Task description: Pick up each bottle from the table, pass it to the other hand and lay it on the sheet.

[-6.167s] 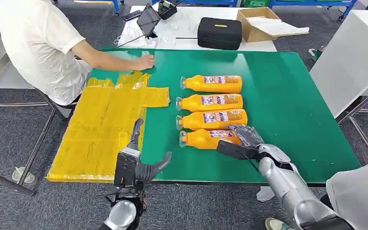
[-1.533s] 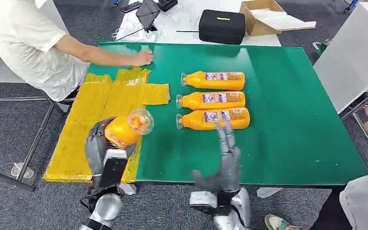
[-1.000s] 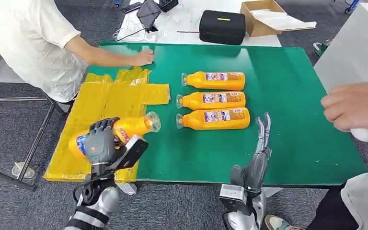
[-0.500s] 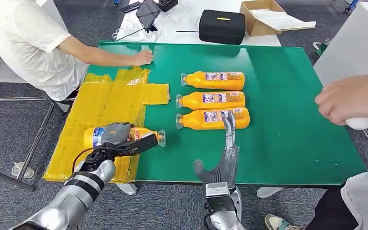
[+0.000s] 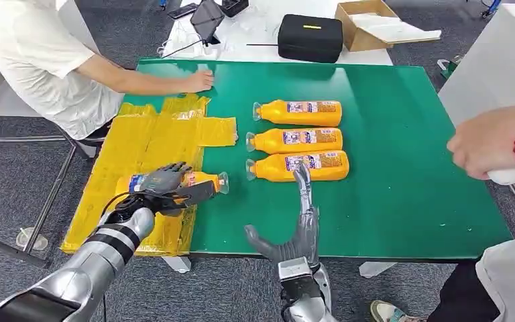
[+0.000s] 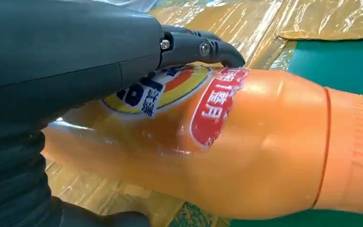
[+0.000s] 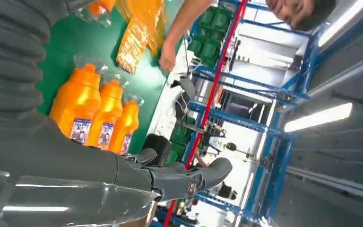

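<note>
Releasing bottle (image 5: 174, 182) at sheet (image 5: 141, 144) edge, left hand (image 5: 164, 181).

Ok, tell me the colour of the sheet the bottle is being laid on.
The sheet is yellow, crinkly and shiny; the head view shows it best.

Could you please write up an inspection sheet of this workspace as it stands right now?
Surface: green table, with a yellow sheet along its left side.
Job's things: one bottle lies at the sheet's edge, neck over the green; three bottles lie in a row, necks pointing left.
Clutter: nothing seen on the green table.
Hands: left hand rests on the laid bottle; right hand open, holding nothing.
Cables: white cables on the white table behind.
Surroundings: a seated person's hand on the table; another person's hand at right; black case, cardboard box.
</note>
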`<control>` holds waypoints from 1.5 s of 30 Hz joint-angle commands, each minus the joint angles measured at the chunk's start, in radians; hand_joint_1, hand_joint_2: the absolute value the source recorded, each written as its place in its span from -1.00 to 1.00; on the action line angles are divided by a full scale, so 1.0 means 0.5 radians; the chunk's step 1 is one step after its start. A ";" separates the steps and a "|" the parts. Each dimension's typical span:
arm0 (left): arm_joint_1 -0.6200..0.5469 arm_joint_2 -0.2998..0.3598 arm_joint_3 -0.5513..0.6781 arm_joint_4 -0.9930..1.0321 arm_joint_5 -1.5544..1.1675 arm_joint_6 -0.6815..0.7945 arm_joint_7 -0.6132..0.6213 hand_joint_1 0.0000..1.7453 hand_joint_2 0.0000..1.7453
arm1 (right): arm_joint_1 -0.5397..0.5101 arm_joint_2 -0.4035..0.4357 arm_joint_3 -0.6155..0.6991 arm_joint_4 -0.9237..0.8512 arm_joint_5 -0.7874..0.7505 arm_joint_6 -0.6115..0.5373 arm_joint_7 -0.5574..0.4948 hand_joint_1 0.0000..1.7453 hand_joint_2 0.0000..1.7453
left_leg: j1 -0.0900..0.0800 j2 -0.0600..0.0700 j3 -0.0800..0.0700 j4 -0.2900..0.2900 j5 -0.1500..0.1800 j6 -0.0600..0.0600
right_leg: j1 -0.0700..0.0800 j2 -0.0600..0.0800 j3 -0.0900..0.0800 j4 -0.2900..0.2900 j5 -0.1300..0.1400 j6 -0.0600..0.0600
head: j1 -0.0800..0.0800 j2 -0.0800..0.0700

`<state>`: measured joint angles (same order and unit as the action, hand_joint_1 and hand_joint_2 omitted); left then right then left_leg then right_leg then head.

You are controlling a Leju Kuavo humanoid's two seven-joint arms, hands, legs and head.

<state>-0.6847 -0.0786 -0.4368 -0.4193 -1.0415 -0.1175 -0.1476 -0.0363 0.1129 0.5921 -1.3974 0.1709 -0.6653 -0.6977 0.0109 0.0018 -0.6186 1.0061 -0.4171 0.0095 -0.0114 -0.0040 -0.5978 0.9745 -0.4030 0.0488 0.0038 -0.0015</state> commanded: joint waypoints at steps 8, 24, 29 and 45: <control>-0.026 0.119 0.009 0.146 0.191 -0.219 -0.217 -1.00 1.00 | -0.104 -0.045 0.076 0.186 -0.051 0.019 -0.001 -1.00 1.00 | 0.001 0.007 0.009 -0.002 -0.002 0.000 | 0.001 0.008 0.007 -0.002 0.001 -0.003 | 0.001 0.000; 0.227 0.143 -0.125 -0.427 0.344 0.059 -0.484 -1.00 1.00 | -0.050 -0.069 0.077 0.128 -0.033 -0.039 -0.001 -1.00 1.00 | 0.001 0.000 0.006 0.000 -0.002 0.001 | 0.001 0.000 0.005 -0.001 -0.002 -0.002 | 0.001 0.000; 0.277 0.154 -0.214 -0.552 0.311 0.135 -0.487 -1.00 1.00 | -0.040 -0.069 0.075 0.126 -0.030 -0.045 -0.001 -1.00 1.00 | 0.001 0.000 0.005 0.001 -0.002 0.000 | 0.001 0.001 0.004 0.000 -0.002 -0.003 | 0.001 0.000; 0.571 0.057 -0.371 -1.077 0.292 0.719 -0.313 -1.00 1.00 | 0.023 -0.063 -0.068 0.190 0.377 -0.066 -0.001 -1.00 1.00 | 0.000 -0.001 0.004 0.000 -0.001 0.001 | 0.000 -0.001 0.003 -0.001 -0.001 -0.002 | 0.001 0.000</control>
<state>-0.4498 -0.0366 -0.5688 -0.8374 -0.9217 0.1736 -0.2933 -0.0272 0.0935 0.6119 -1.3600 0.1793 -0.6905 -0.6977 0.0109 0.0019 -0.6189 1.0061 -0.4171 0.0094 -0.0115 -0.0040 -0.5988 0.9745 -0.4031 0.0487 0.0042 -0.0015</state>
